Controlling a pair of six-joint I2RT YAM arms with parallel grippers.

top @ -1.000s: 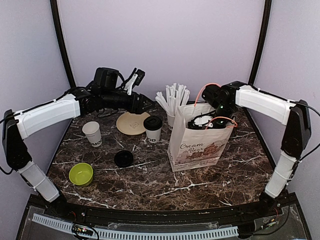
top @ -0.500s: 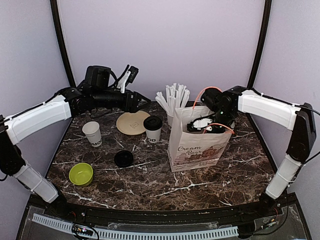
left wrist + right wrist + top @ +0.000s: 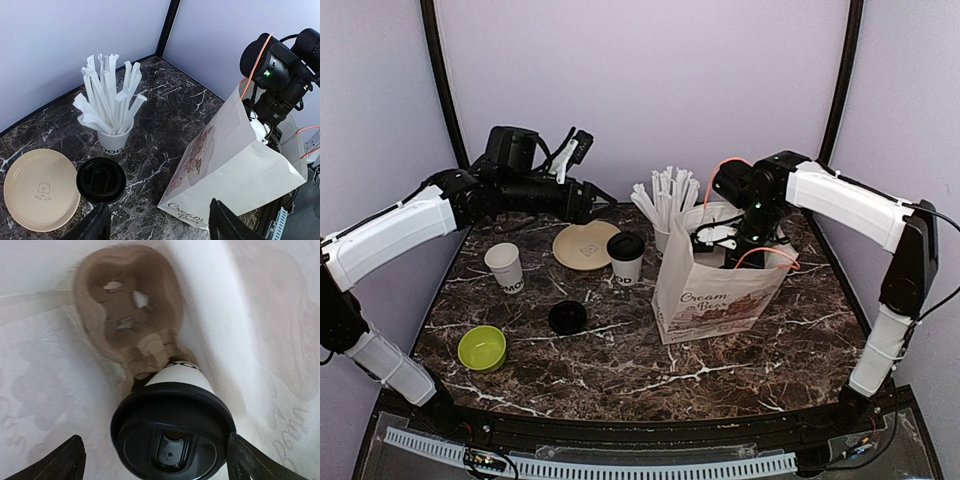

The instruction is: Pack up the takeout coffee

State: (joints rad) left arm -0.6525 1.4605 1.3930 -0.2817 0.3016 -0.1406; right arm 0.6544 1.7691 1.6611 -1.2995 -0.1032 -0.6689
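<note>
Since a second ago: left arm (image 3: pixel 410 225) has drawn back toward the left wall. Right arm (image 3: pixel 840 200) has shifted its wrist slightly left over the bag (image 3: pixel 715 290), and the bag's top edge has bent with it.

Bag: white paper, upright with a slight lean, right of centre on the table (image 3: pixel 620 360). In the top view the right wrist and cables hide its inside.

Carrier (image 3: pixel 125 305): brown pulp, inside the bag, seen only in the right wrist view. The bagged coffee (image 3: pixel 172 435) hides its near part.

Bagged coffee: stands in the bag against the carrier, black lid up. The lid rim hides most of the lettering. Cannot tell whether it sits in a carrier well.

Second coffee (image 3: pixel 625 258): lidded, on the table left of the bag, just beside the plate (image 3: pixel 582 245) and near the straw cup (image 3: pixel 663 210). Only part of its lettering shows.

Right gripper (image 3: pixel 155 437): down in the bag, jaws spread wide, released, one finger on each side of the lid. One finger (image 3: pixel 60 460) is clear of the lid. The other sits right at the rim, contact not resolvable. The frame corners cut off both fingers.

Left gripper (image 3: pixel 159 206): only two finger ends show at the frame bottom. It is parted, empty, in the air above the table. In the top view it is hard to make out against the dark wrist.
</note>
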